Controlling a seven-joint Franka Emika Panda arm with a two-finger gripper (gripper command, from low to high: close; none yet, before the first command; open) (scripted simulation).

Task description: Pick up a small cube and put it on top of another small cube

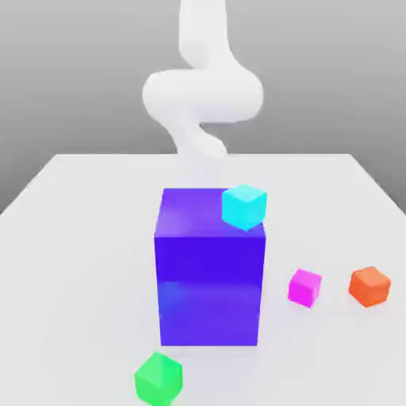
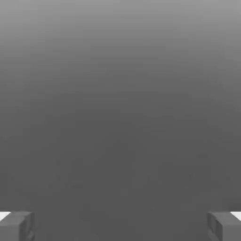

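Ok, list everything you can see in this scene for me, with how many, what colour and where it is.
Table: one, white, under everything.
Big block: one, blue-violet, middle of the table.
Cyan cube: one, at the big block's top corner on the exterior view's right; resting there or behind it, cannot tell.
Magenta-pink cube: one, on the table, to the exterior view's right of the big block.
Orange cube: one, further right, apart from the magenta-pink cube.
Green cube: one, nearest the camera.
Arm: one, white, behind the big block.
Gripper: one, grey fingers, open, holding nothing.
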